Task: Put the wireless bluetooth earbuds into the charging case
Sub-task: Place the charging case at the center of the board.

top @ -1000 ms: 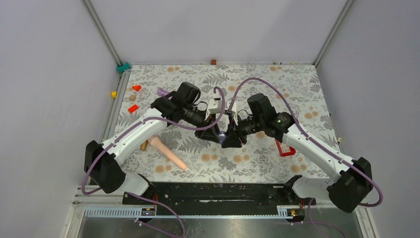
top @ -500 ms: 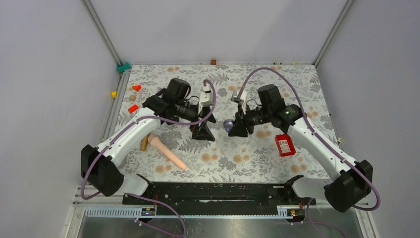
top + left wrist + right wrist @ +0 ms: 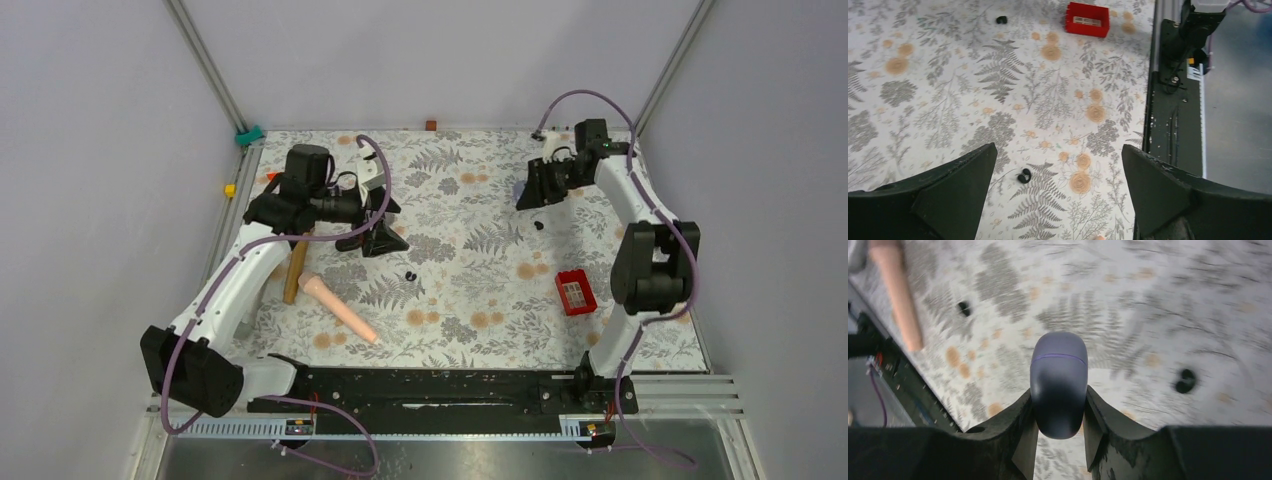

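On the fern-printed desk we see tiny glossy black bean-shaped earbuds; left jaws gape released, right jaws clench a smooth dark-purple oval charging case.

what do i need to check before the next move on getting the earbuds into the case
1. Hold of the right gripper on the charging case: ok, clamped between both fingers.
2. Lid open to take a bud: not ok, the seam looks shut.
3. Readiness of the left gripper to pick: ok, jaws wide and empty.
4. Position of the near earbud: ok, it lies on the table below the gap between the left fingers, untouched.
5. Position of the far earbud: ok, loose on the table, apart from the red box.
6. Which way the buds face: cannot tell, too small.
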Controlling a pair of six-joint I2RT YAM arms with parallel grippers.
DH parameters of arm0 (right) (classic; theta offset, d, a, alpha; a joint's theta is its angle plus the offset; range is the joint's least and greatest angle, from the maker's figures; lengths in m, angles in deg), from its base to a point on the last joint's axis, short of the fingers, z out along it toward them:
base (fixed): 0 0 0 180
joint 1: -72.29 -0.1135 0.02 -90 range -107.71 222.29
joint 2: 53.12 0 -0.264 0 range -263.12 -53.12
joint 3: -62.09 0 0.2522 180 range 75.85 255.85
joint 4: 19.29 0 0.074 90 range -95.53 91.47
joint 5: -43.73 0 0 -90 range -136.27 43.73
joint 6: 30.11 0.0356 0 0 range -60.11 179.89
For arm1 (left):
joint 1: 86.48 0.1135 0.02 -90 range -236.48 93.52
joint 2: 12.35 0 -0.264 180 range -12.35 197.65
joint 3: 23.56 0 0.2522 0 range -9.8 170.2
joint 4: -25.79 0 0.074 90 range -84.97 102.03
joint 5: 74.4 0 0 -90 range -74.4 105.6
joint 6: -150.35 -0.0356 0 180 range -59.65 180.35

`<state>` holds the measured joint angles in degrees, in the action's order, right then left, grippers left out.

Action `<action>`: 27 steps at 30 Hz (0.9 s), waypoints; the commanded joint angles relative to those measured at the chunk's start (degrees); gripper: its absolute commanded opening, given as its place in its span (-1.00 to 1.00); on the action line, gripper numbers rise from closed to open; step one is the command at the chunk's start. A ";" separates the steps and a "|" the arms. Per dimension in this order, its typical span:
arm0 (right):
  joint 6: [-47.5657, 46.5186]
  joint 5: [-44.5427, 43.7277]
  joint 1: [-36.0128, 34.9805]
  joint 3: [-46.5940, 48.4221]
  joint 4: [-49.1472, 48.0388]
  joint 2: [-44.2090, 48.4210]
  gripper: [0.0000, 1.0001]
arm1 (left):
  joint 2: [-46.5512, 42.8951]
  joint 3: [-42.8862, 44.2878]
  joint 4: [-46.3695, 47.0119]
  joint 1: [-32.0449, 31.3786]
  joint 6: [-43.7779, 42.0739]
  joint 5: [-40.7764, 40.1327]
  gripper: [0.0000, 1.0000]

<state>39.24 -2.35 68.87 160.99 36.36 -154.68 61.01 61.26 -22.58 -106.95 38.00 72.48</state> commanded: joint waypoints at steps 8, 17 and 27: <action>-5.46 -15.55 10.47 23.35 20.88 -22.57 -0.46 | -2.28 -2.77 0.95 3.77 -4.37 -3.39 0.97; -6.98 -20.42 12.72 29.61 27.17 -29.80 -0.42 | -2.71 -6.57 1.71 6.25 -4.70 -9.39 0.97; -5.21 -24.23 12.57 39.25 33.75 -35.55 -0.29 | -3.36 -9.03 -1.60 8.22 -8.00 -18.15 0.97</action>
<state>33.71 -24.80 81.52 195.38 64.08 -188.45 59.70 53.02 -23.46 -99.52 32.41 58.49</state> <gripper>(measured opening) 0.404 0.985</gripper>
